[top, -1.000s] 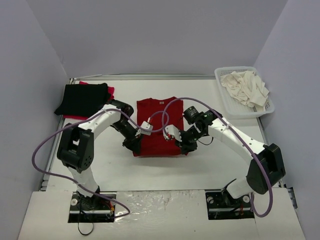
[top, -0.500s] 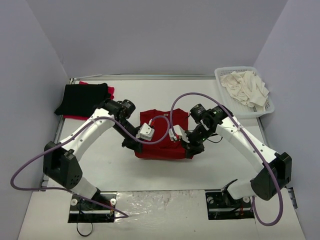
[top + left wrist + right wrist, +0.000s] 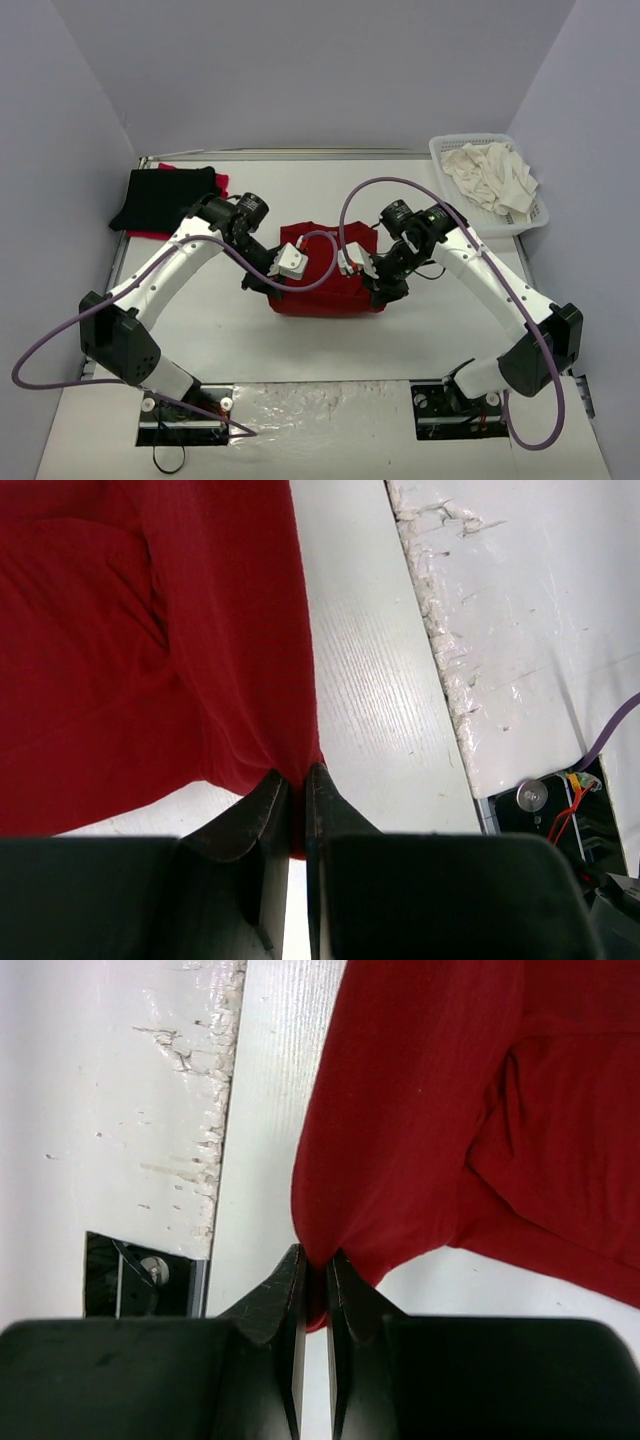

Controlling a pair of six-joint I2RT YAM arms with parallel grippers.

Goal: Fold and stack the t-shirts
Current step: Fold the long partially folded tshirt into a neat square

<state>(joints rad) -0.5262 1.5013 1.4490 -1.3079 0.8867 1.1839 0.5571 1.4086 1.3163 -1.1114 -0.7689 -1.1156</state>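
Two units, left end effector (image 3: 297,772) and right end effector (image 3: 313,1255), each pinching a near corner of the dark red t-shirt (image 3: 325,275); bare tabletop (image 3: 420,330) lies open nearside and on both flanks. Against a second ago, both have drawn the far edge toward the bases, shortening the shirt's outline. Cloth doubled over at mid-tabletop, puckered at each pinch; black t-shirt (image 3: 165,198) far left, cream t-shirts (image 3: 492,175) in basket (image 3: 445,150) far right.

White lattice basket (image 3: 470,139) on table's (image 3: 420,330) far-right corner.
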